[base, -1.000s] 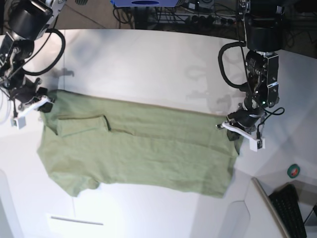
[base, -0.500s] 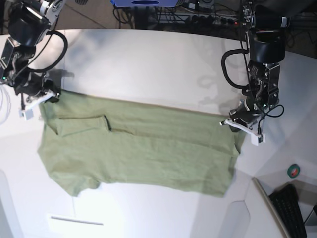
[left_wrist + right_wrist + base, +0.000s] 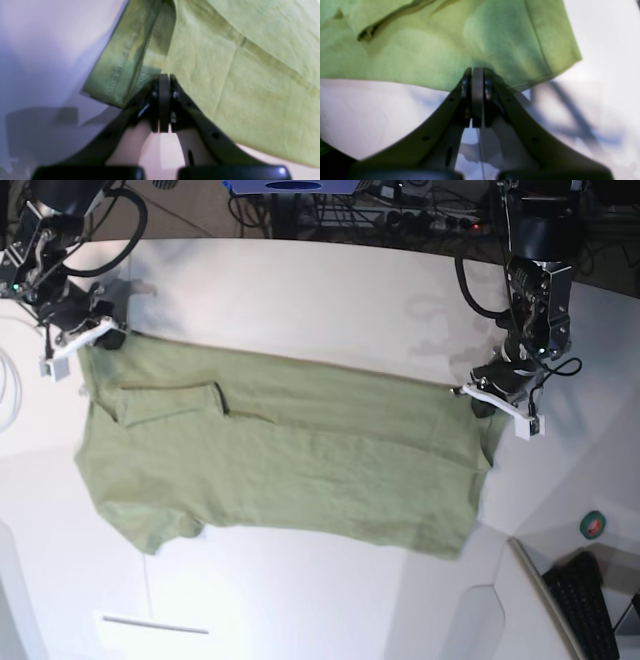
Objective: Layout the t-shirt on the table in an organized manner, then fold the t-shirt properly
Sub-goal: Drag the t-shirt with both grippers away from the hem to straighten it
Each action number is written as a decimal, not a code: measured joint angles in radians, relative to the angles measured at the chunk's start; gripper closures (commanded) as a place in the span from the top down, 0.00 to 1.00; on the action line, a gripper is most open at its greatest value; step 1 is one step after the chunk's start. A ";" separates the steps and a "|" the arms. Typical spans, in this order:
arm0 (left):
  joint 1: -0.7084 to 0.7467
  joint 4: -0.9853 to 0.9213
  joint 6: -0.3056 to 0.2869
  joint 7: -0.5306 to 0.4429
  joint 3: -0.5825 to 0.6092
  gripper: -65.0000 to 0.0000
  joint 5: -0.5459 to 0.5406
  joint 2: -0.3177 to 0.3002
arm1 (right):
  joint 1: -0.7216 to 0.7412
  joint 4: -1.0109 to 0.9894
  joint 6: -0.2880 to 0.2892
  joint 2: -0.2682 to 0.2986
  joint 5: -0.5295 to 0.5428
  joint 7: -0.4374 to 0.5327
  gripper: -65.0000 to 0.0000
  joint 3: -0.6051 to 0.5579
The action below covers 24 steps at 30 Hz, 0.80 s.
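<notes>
The olive-green t-shirt (image 3: 290, 460) lies spread flat and crosswise on the white table (image 3: 300, 300), with one sleeve folded in at the upper left. My left gripper (image 3: 490, 398) is shut on the shirt's far right corner; the left wrist view shows its closed jaws pinching the stitched hem (image 3: 120, 67). My right gripper (image 3: 92, 337) is shut on the shirt's far left corner; the right wrist view shows its closed jaws on the cloth edge (image 3: 480, 62). Both held corners are lifted slightly. The neck tag is not visible.
A thin dark seam line (image 3: 155, 625) marks the table near the front left. A roll of green tape (image 3: 594, 525) and a black keyboard (image 3: 585, 600) sit at the lower right, beyond a raised divider. Cables and equipment lie past the table's far edge.
Both grippers moved toward the table's far side, holding the shirt's far corners. The shirt's far edge has shifted that way and drawn straighter.
</notes>
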 measured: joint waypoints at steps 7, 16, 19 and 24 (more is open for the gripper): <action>0.087 0.092 0.000 0.037 -0.087 0.00 0.007 0.007 | -0.078 0.090 -0.002 -0.016 -0.002 -0.053 0.00 0.001; 0.127 0.272 0.007 0.113 -0.104 0.00 0.018 0.010 | -0.097 0.261 -0.015 -0.018 -0.028 -0.137 0.00 0.001; 0.123 0.294 0.008 0.163 -0.104 0.00 0.019 0.012 | -0.086 0.295 -0.015 -0.035 -0.030 -0.141 0.00 0.001; 0.098 0.245 0.007 0.163 -0.104 0.00 0.024 0.036 | -0.029 0.187 -0.015 -0.034 -0.031 -0.124 0.00 -0.003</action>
